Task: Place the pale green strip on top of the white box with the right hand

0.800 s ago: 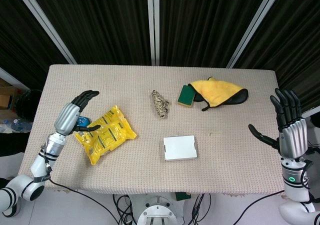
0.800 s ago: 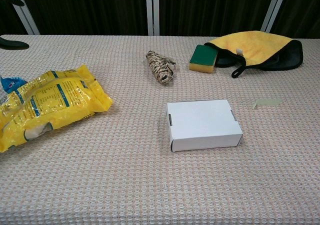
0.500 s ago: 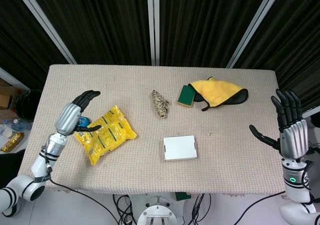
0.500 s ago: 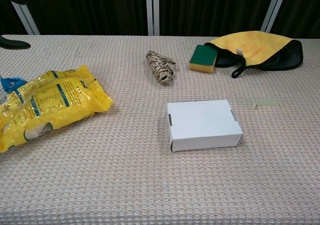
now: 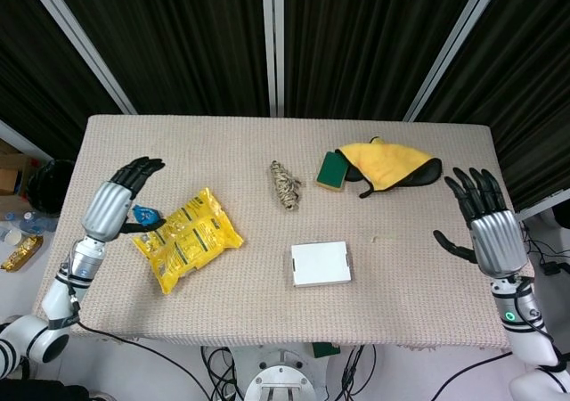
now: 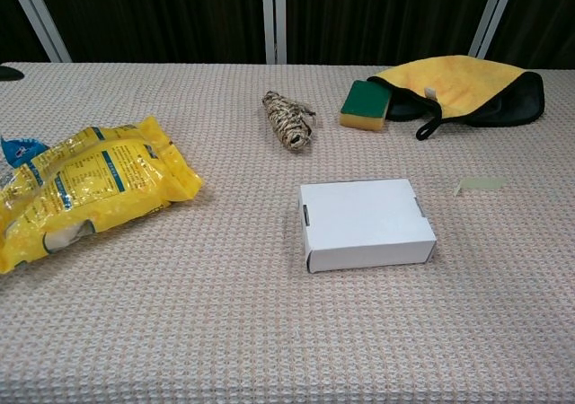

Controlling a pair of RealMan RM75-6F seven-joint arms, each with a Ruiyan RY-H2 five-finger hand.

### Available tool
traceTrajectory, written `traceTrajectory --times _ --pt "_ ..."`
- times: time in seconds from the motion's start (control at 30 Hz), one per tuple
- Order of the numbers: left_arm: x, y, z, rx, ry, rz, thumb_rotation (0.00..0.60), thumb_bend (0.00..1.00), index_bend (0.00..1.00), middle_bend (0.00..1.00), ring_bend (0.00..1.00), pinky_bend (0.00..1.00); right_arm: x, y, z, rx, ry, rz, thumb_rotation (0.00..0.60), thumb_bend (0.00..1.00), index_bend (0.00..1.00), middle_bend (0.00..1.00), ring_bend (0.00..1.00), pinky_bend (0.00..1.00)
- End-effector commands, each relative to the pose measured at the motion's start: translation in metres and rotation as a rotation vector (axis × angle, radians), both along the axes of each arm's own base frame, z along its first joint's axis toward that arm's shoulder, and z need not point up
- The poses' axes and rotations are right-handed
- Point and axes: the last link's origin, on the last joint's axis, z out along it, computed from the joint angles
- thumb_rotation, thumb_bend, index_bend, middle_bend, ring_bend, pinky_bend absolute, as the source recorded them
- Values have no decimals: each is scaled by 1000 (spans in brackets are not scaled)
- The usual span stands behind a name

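The pale green strip (image 6: 479, 185) lies flat on the table just right of the white box (image 6: 366, 223); from the head view it shows only as a faint mark, the strip (image 5: 386, 236), beside the box (image 5: 321, 263). My right hand (image 5: 485, 225) hovers open at the table's right edge, fingers spread, well to the right of the strip and holding nothing. My left hand (image 5: 114, 204) is open at the left edge beside the yellow bag. The chest view shows neither hand's palm.
A yellow snack bag (image 5: 187, 237) lies at the left with a small blue packet (image 5: 144, 214) next to it. A twine bundle (image 5: 285, 185) sits mid-table. A green sponge (image 5: 333, 170) and a yellow-and-black cloth (image 5: 389, 164) lie at the back right.
My right hand has moved down and inward toward the table's right edge. My left hand has drawn back to the left, away from the bag.
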Motion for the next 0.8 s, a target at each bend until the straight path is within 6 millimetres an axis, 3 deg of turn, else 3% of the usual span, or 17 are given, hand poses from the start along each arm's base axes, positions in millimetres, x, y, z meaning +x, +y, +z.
traceTrajectory --times 0.03,0.57,0.8 --pt "-8 -10 11 9 69 58 600 0 143 124 95 178 -9 -2 -17 117 127 -143 587 176 140 24 0 0" --pt "-26 -38 30 65 103 108 600 0 143 125 95 170 -9 -31 -86 279 277 -193 597 180 368 32 0 0" --pt "-26 -43 37 89 98 94 600 0 144 126 95 169 -10 -39 -110 313 291 -201 598 274 394 33 0 0"
